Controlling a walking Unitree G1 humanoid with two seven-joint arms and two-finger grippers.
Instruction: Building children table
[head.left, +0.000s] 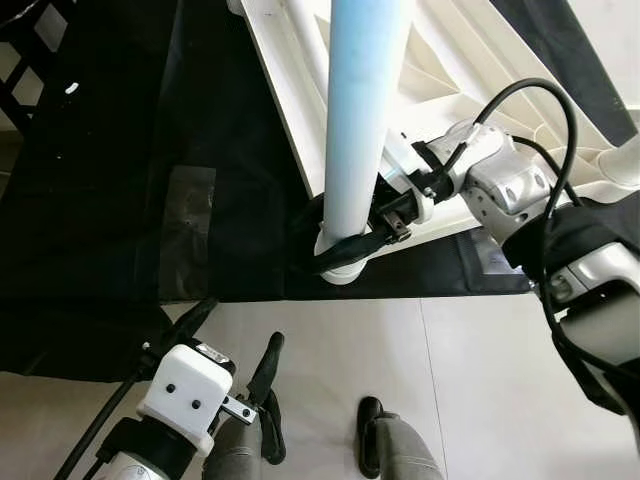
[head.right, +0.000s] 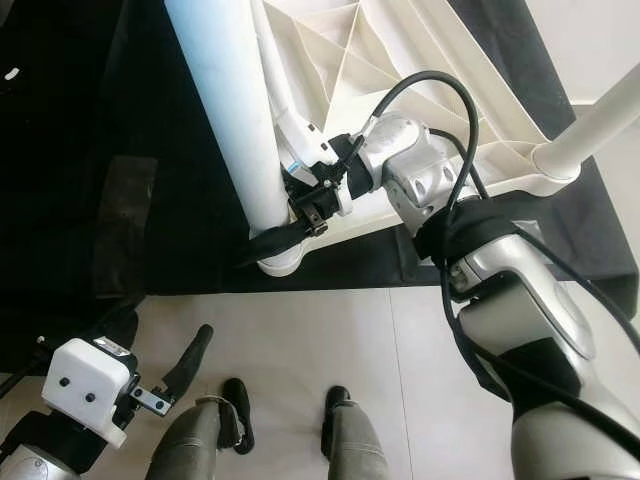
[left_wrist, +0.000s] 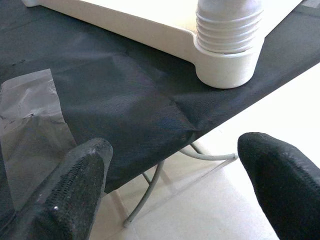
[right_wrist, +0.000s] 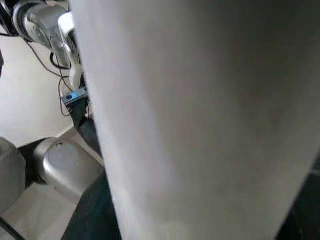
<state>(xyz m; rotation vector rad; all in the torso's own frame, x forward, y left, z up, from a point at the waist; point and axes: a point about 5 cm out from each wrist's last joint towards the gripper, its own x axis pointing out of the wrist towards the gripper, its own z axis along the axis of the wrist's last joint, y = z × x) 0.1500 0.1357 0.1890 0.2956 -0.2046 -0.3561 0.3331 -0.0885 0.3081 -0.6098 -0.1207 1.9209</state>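
Tabletop (head.left: 470, 60), white and ribbed, lies upside down on a black cloth (head.left: 110, 190) toward twelve o'clock, so its corner socket (left_wrist: 227, 62) faces up for the leg (head.left: 362, 110) standing in it. Right gripper (head.left: 385, 228), reaching in from three o'clock, clasps the leg low — likely to twist it home. Left gripper (left_wrist: 170, 195) hovers spread and empty at seven.

The right claw (head.right: 285, 228) grips the white table leg (head.right: 225, 110) just above its socket on the upturned tabletop (head.right: 400, 45).
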